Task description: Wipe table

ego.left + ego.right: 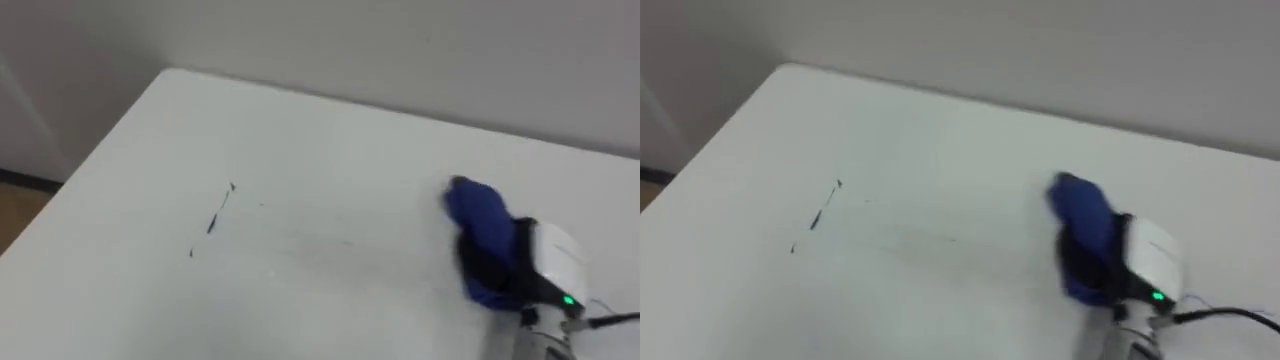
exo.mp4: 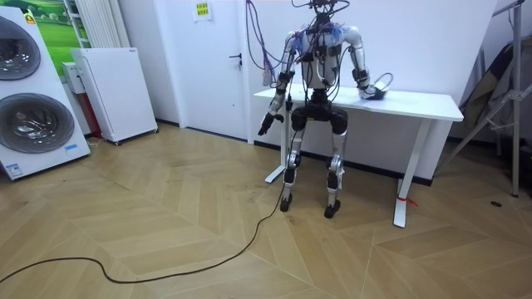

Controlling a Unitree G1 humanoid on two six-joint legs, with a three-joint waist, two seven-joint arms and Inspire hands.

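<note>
- White table (image 1: 300,130) against a plain wall; wood floor. Robot stands at the table's near edge, facing the wall.
- Blue cloth (image 1: 475,205) lies bunched on the right part of the table, touching the top.
- Right hand (image 1: 490,265) is at the cloth, dark palm just behind the blue bundle. Fingers are buried in the cloth, clamped on it.
- Left hand (image 2: 264,124) hangs beside the hip, off the table. It is too small to read the fingers.
- Thin dark mark (image 1: 215,222) sits on the left part of the table, well apart from the cloth, unwiped.
- Judgement: the wipe has to travel left to reach the mark.
- Risk: the cloth is bunched, so it may roll or slip out from under the hand and get left behind.
- Risk: light pressure could smear the mark or skip over it.
- Risk: the mark is near the left edge, so overshooting could push the cloth off the table.
</note>
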